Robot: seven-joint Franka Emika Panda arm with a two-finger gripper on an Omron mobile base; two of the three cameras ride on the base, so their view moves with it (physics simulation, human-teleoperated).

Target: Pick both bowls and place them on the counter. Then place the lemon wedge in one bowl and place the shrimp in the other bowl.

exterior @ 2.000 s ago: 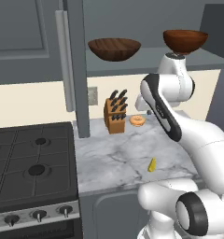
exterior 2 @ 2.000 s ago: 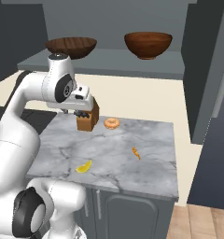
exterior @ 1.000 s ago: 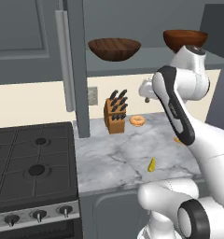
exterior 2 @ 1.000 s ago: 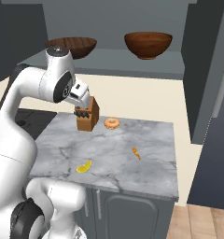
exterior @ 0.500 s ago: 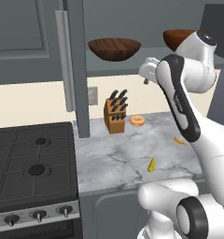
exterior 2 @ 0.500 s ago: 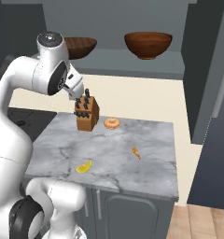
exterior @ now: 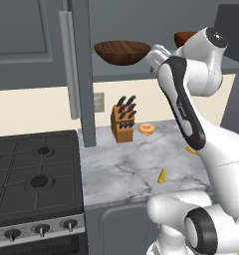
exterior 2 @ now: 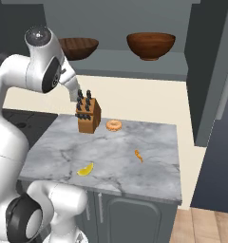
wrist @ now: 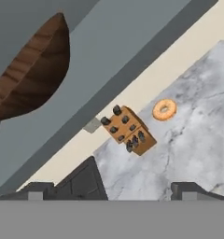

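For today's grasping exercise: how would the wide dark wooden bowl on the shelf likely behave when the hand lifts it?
The dark bowl looks like solid wood, so it is probably stiff and fairly hefty. Its rounded underside suggests that it may rock or tip if nudged on the shelf. The smooth, shallow rim could slip unless the open hand pinches it squarely.

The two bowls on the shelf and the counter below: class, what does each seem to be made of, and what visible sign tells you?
Wide bowl: dark brown wood, apparently, with streaky grain and a fairly matt look.
Deeper bowl: probably wood too, reddish-brown with a smoother sheen.
Counter: looks like polished stone, likely marble, given its grey-white veining.
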